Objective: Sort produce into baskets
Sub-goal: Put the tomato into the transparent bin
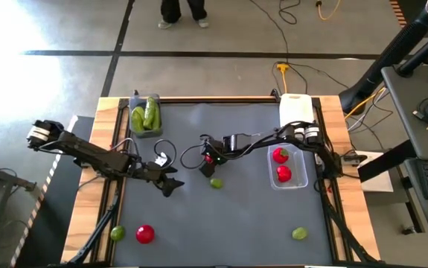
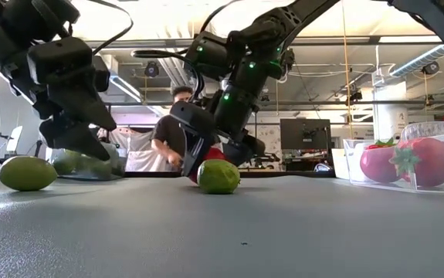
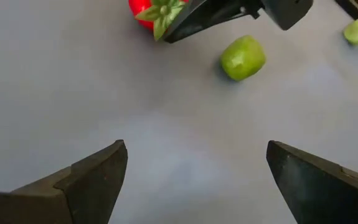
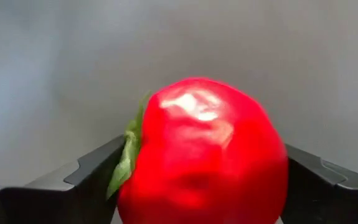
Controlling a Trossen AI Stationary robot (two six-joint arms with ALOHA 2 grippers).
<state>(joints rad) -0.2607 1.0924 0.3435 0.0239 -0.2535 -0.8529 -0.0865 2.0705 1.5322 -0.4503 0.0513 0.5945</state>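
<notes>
A red tomato (image 4: 203,155) with a green top lies at the table's middle, and my right gripper (image 1: 212,158) is closing on it. A lime (image 1: 216,182) lies just near of it. My left gripper (image 1: 170,182) hovers open over bare table to the left of the lime, with nothing between its fingers (image 3: 91,177). The clear basket (image 1: 301,160) at the right holds two tomatoes. At the far left the dark basket (image 1: 134,128) holds green cucumbers. The white basket (image 1: 294,110) stands at the far right. My right gripper is closing on the tomato with its two fingers, one on the side beside the green top (image 4: 129,155), the other on the opposite red side (image 4: 281,168). The fingers slant down from the table's right. In the low view the tomato (image 2: 212,154) sits low on the table, behind the lime.
Near the front edge lie a lime (image 1: 117,234) and a tomato (image 1: 145,234) at the left and another lime (image 1: 299,234) at the right. A person stands beyond the far edge (image 2: 167,139). Cables run along the right arm.
</notes>
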